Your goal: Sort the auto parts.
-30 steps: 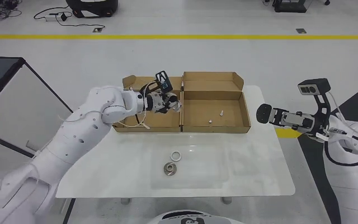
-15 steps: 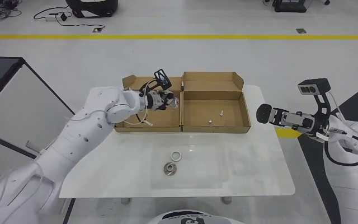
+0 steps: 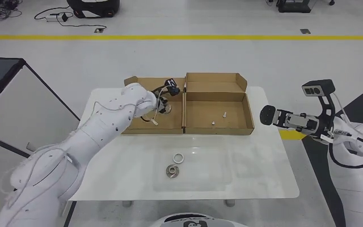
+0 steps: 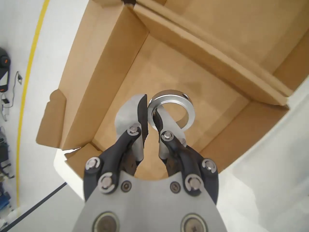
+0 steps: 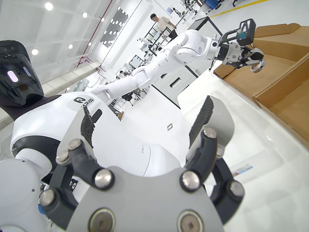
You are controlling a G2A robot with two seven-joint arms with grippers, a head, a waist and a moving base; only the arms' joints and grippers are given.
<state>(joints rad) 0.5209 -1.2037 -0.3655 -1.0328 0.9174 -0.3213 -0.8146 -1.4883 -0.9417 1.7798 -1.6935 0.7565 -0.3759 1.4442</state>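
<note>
left pincer [image 4: 149, 113] hangs over the left cardboard box [image 4: 169, 68] at the far edge of the desk [image 3: 255, 170]. it is nearly shut, pinching the wall of a silver metal collar [image 4: 171, 112], one finger inside the bore and one outside. the collar is held in the air above the box floor. right pincer [image 5: 146, 117] is wide open with nothing between its fingers, held off the desk's right edge. the right cardboard box [image 3: 218, 122] sits against the left one; small pale parts [image 3: 224, 113] lie on its floor. near the middle of the desk's front edge: a white ring [image 3: 178, 158], and just beside it a grey round part [image 3: 172, 170]; contact between them, cannot tell.
</note>
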